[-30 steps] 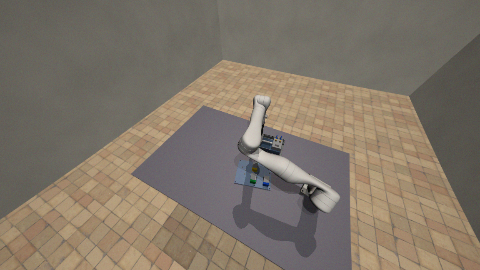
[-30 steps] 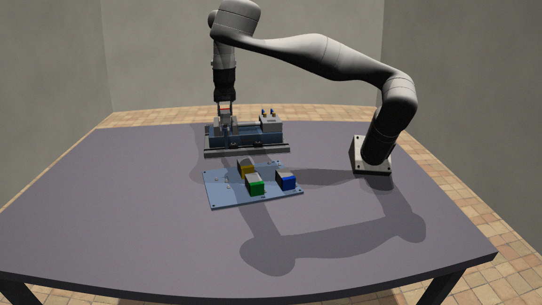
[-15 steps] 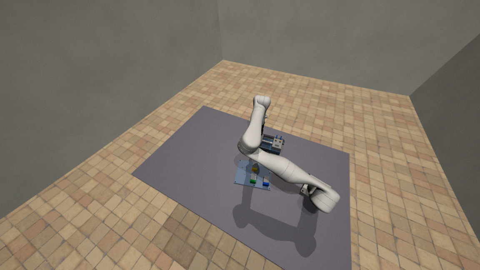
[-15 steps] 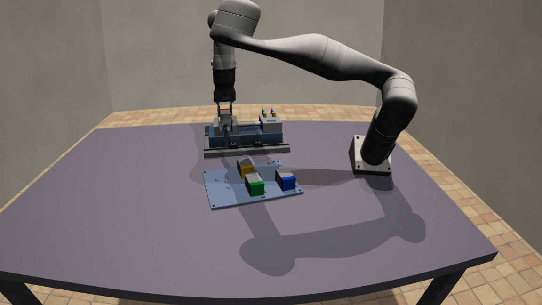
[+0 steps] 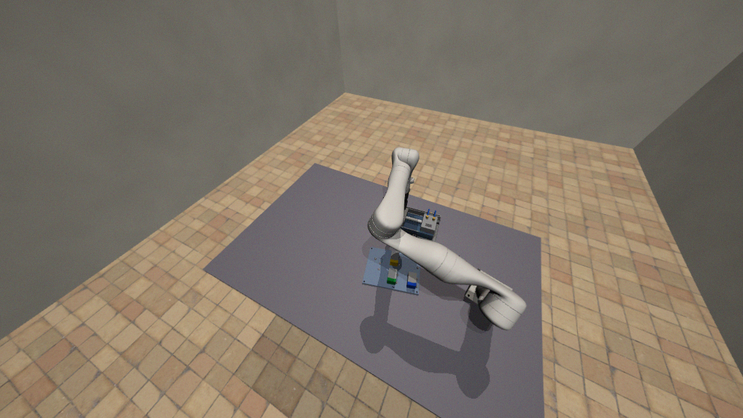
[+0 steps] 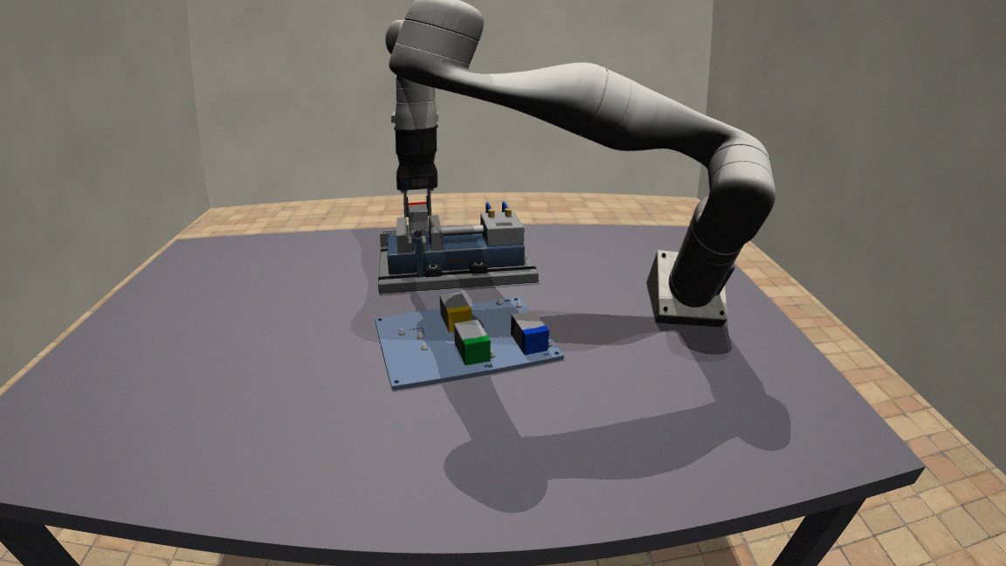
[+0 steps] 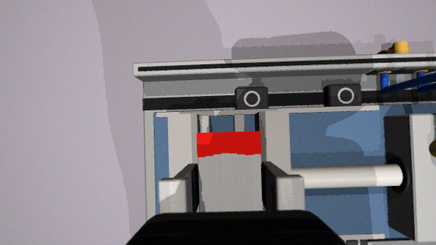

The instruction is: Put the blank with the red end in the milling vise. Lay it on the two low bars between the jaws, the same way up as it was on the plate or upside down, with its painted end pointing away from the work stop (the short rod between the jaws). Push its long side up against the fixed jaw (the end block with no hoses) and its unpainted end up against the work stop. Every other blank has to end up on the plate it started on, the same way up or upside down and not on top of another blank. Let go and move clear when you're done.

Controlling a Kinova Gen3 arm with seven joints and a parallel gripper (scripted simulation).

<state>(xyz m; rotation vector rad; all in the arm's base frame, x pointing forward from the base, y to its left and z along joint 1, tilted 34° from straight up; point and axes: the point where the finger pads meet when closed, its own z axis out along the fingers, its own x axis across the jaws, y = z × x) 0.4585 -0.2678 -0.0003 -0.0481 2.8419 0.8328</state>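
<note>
My gripper (image 6: 416, 205) (image 7: 229, 179) is shut on the grey blank with the red end (image 6: 416, 203) (image 7: 229, 144). It holds the blank a little above the milling vise (image 6: 457, 257) (image 5: 422, 222) (image 7: 333, 132), over the gap at the vise's left end. In the wrist view the red end points toward the far rail. The fixed jaw (image 6: 402, 238) (image 7: 178, 132) lies left of the blank, the moving jaw (image 6: 430, 231) (image 7: 275, 136) right of it. Two low bars (image 7: 204, 122) show beyond the red end. In the top view the arm hides my gripper.
The blue plate (image 6: 422, 362) (image 5: 373, 273) lies in front of the vise with a yellow-ended blank (image 6: 457, 311), a green-ended blank (image 6: 472, 342) and a blue-ended blank (image 6: 529, 334). The hose block (image 6: 501, 228) stands at the vise's right end. The arm's base (image 6: 692, 299) stands at the right.
</note>
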